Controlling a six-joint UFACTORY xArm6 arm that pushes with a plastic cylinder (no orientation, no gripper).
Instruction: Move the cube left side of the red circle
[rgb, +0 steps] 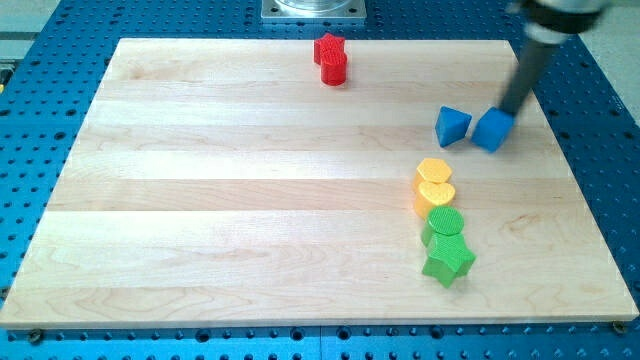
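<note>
The blue cube lies at the view's right, next to a blue triangle block on its left. My tip stands at the cube's upper right edge, touching or nearly touching it. The red circle sits at the view's top centre, with a red star block touching it just above. The rod is blurred.
A yellow hexagon-like block and a yellow heart lie below the blue blocks. A green circle and a green star follow beneath. The wooden board rests on a blue perforated table.
</note>
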